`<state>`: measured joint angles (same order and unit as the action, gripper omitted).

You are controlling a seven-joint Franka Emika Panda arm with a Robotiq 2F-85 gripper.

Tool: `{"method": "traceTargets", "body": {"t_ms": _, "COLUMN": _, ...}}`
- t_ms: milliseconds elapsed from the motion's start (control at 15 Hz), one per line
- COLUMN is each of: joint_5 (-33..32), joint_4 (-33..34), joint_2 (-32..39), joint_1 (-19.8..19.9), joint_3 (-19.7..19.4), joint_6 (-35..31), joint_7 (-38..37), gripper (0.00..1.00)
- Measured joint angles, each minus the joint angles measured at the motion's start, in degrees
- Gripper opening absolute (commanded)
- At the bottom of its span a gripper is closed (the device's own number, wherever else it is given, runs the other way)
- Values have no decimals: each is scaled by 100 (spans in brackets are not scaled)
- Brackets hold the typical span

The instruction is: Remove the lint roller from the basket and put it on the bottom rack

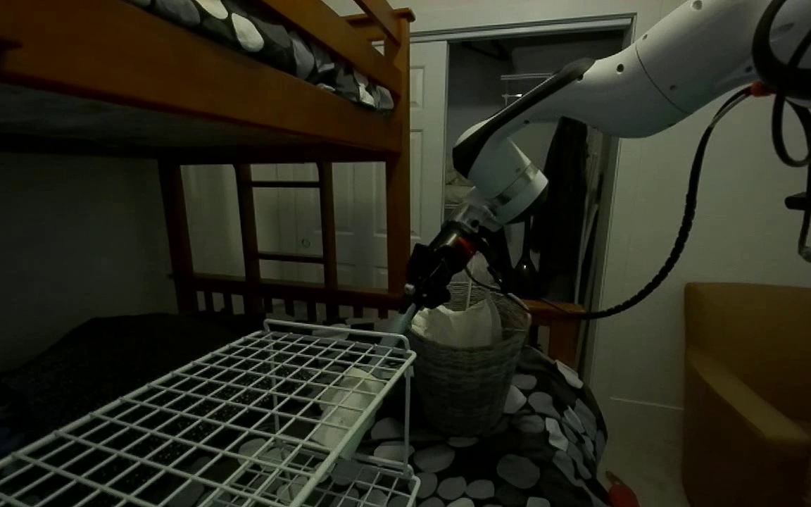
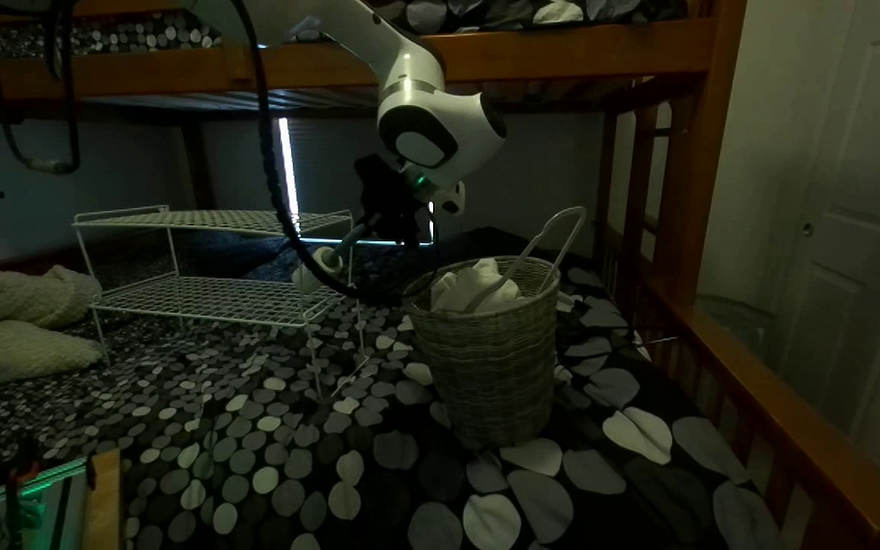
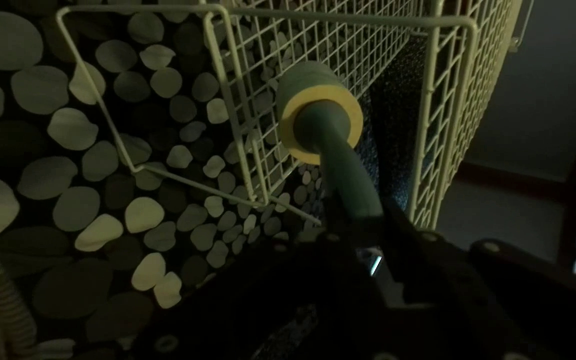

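Gripper (image 3: 367, 220): clamped on the tail of the handle (image 3: 350, 175), leaving the roll (image 3: 293, 87) free to lead.
Roller (image 3: 325, 125): out of the basket (image 2: 486, 367), slanting in between the top rack (image 2: 218, 221) and bottom rack (image 2: 211, 299); contact below cannot be told.
Top rack: overhead, so entry presumably has to come from the open end.
Bottom rack: the goal, probably wanting a deeper reach before letting go.
Basket: upright beside the racks; its white bundle (image 1: 458, 324) seems no part of the job.

It's dim in here. A brown wooden bunk bed (image 1: 236, 98) reaches higher than the fingers (image 3: 399, 220); past them a closet (image 1: 479, 95) stands open beside a pale wall (image 1: 750, 232). A mustard armchair (image 1: 757, 331) sits well apart from them; elsewhere beyond them glows a bright strip of light (image 2: 285, 156).
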<state>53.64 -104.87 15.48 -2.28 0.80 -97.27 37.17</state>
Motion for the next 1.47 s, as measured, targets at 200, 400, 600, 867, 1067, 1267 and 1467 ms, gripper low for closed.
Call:
{"method": "traceTargets", "body": {"t_ms": 200, "joint_5": 25, "joint_4": 290, "joint_2": 267, "joint_1": 27, "joint_3": 120, "joint_6": 487, "joint_7": -6, "gripper": 5}}
{"method": "traceTargets", "body": {"t_ms": 400, "joint_5": -4, "joint_4": 453, "joint_2": 478, "joint_1": 25, "joint_3": 170, "joint_6": 772, "joint_7": -40, "gripper": 5}}
{"method": "traceTargets", "body": {"t_ms": 600, "joint_5": -22, "joint_4": 517, "joint_2": 609, "joint_1": -2, "joint_3": 254, "joint_6": 770, "joint_7": -92, "gripper": 5}}
{"method": "traceTargets", "body": {"t_ms": 867, "joint_5": -236, "joint_4": 593, "joint_2": 687, "joint_1": -136, "joint_3": 381, "joint_6": 691, "joint_7": -148, "gripper": 5}}
{"method": "traceTargets", "body": {"t_ms": 1067, "joint_5": -469, "joint_4": 607, "joint_2": 762, "joint_1": -282, "joint_3": 504, "joint_6": 622, "joint_7": -185, "gripper": 5}}
{"method": "traceTargets", "body": {"t_ms": 1267, "joint_5": -485, "joint_4": 700, "joint_2": 910, "joint_1": -345, "joint_3": 673, "joint_6": 637, "joint_7": -203, "gripper": 5}}
{"method": "traceTargets", "body": {"t_ms": 1467, "joint_5": -479, "joint_4": 862, "joint_2": 1083, "joint_1": -349, "joint_3": 754, "joint_6": 717, "joint_7": -302, "gripper": 5}}
